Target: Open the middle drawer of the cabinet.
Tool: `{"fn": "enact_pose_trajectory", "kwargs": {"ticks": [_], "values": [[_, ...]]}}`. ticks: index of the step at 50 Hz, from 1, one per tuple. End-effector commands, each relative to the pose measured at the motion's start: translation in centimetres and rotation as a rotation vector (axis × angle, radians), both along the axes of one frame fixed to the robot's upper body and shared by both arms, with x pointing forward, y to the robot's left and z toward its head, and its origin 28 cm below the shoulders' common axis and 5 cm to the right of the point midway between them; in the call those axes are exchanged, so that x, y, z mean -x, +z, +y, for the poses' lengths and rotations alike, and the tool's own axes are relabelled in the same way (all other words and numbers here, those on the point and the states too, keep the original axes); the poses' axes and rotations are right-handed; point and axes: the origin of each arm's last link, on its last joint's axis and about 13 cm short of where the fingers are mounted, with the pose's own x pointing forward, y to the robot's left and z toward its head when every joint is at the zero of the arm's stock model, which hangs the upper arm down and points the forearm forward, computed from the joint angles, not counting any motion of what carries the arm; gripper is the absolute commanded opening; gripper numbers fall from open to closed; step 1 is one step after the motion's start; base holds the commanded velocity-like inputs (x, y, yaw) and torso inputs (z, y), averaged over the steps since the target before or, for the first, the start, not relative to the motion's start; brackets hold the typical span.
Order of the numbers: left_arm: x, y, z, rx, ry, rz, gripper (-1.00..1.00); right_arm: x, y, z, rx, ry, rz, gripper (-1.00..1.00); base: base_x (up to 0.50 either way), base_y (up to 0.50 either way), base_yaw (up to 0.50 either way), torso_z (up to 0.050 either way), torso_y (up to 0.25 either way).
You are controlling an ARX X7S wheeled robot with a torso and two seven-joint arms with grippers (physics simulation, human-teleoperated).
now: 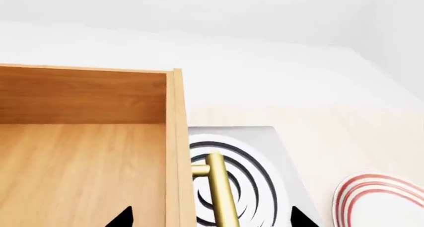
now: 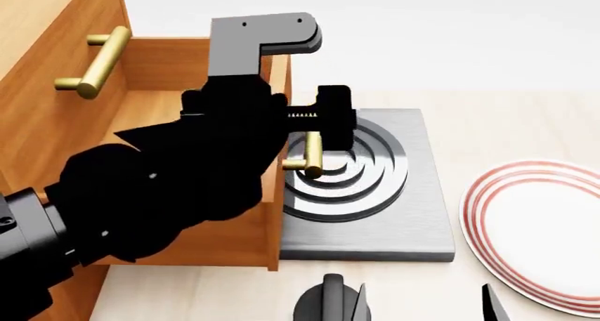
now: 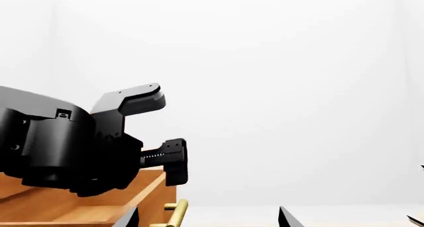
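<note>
I see middle drawer (image 2: 211,230) pulled out; left claw (image 1: 210,218) apart, straddling its brass handle (image 2: 312,154); right claw (image 2: 422,303) apart, low.

Smooth orange-brown wood cabinet (image 2: 38,117) with wavy grain, middle drawer (image 2: 201,226) of the same wood, shiny brass bar handle (image 1: 222,192), matt black left gripper (image 2: 324,121), dull grey metal slab (image 2: 417,223), glossy white plate (image 2: 539,230), pale wood bench (image 2: 487,124)
</note>
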Motion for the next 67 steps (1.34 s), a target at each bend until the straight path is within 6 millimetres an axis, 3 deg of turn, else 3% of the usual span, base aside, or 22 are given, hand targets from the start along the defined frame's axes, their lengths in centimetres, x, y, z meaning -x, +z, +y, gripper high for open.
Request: {"fn": "enact_pose_trajectory", "kwargs": {"ticks": [1, 18, 33, 48, 56, 59, 67], "values": [[-0.1, 0.8, -0.1, -0.014, 0.005, -0.160, 1.00, 0.0, 0.0, 0.0, 0.001, 0.000, 0.000, 1.00, 0.00, 0.00, 0.00, 0.000, 0.000], [0.2, 1.7, 0.0, -0.034, 0.003, -0.334, 1.00, -0.1, 0.0, 0.0, 0.001, -0.001, 0.000, 1.00, 0.00, 0.00, 0.00, 0.000, 0.000], [1.0, 2.7, 1.1, -0.016, -0.051, -0.664, 1.00, 0.0, 0.0, 0.0, 0.001, 0.000, -0.001, 1.00, 0.00, 0.00, 0.00, 0.000, 0.000], [3.4, 3.0, 1.8, 0.007, -0.126, -0.797, 1.00, 0.0, 0.0, 0.0, 0.002, -0.001, -0.001, 1.00, 0.00, 0.00, 0.00, 0.000, 0.000], [5.8, 3.4, 3.4, 0.023, -0.229, -0.967, 1.00, -0.1, -0.1, 0.1, 0.007, 0.001, 0.002, 1.00, 0.00, 0.00, 0.00, 0.000, 0.000], [7.2, 3.7, 4.2, 0.063, -0.214, -0.975, 1.00, -0.1, -0.1, 0.2, 0.011, 0.004, 0.001, 1.00, 0.00, 0.00, 0.00, 0.000, 0.000], [8.7, 3.8, 5.1, 0.080, -0.228, -1.012, 1.00, -0.1, -0.1, 0.3, 0.014, 0.006, 0.003, 1.00, 0.00, 0.00, 0.00, 0.000, 0.000]]}}
